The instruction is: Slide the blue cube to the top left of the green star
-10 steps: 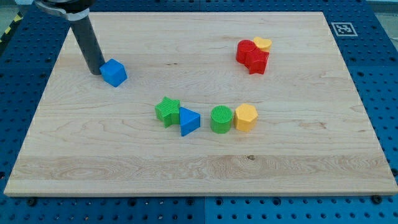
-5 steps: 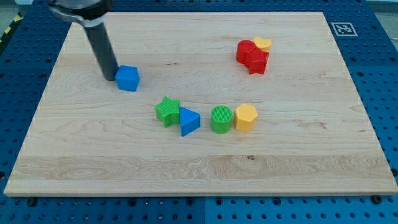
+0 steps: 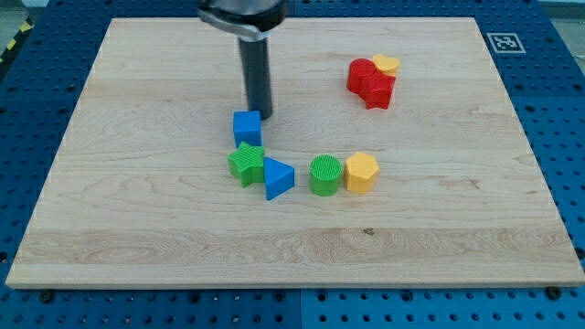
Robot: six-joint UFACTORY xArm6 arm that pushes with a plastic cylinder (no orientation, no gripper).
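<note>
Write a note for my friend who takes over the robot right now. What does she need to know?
My tip: on the board, just to the upper right of the blue cube, at its top right corner.
Blue cube: directly above the green star, about touching its top edge.
Blue triangle: against the star's right side.
Green cylinder, yellow block and the red and yellow group: off to the view's right, not involved.
Done: cube brought up to the star.
Left: it sits more above than top left, so probably a small nudge toward the view's left.
</note>
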